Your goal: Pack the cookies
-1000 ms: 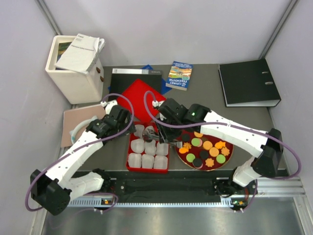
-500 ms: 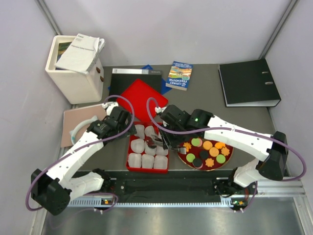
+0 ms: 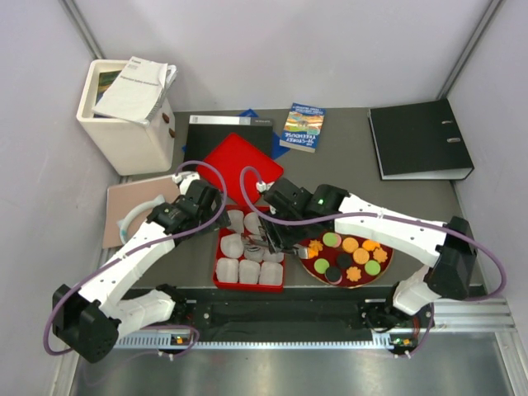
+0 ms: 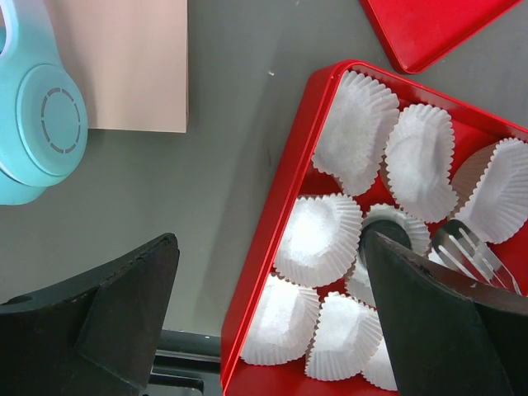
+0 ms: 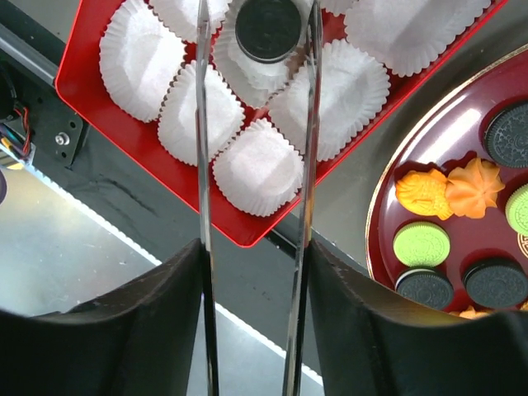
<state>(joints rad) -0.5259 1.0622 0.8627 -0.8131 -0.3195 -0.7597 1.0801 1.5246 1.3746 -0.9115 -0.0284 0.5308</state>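
Observation:
Several cookies (image 3: 351, 256), black, green and orange, lie on a dark red round plate (image 3: 388, 250). The red tray (image 3: 219, 283) left of it holds white paper liners (image 5: 259, 165). My right gripper (image 5: 256, 247) holds metal tongs (image 5: 202, 124) over the tray. The tong tips stand a little wider than a black cookie (image 5: 266, 29), which lies in a liner between them. My left gripper (image 4: 268, 239) hangs open and empty over the tray's left rim (image 4: 276, 214). The tong tips (image 4: 474, 256) also show in the left wrist view.
A red lid (image 3: 239, 161) lies behind the tray. At the left are light blue headphones (image 4: 37, 124) on a pink board (image 3: 124, 202). At the back stand a white box (image 3: 124, 120), a black notebook (image 3: 223, 130), a book (image 3: 302, 127) and a black binder (image 3: 421, 139).
My right arm moved a little with the tongs and the black cookie over the tray. The tongs then spread, and the cookie now rests in a liner. The left arm stayed put.

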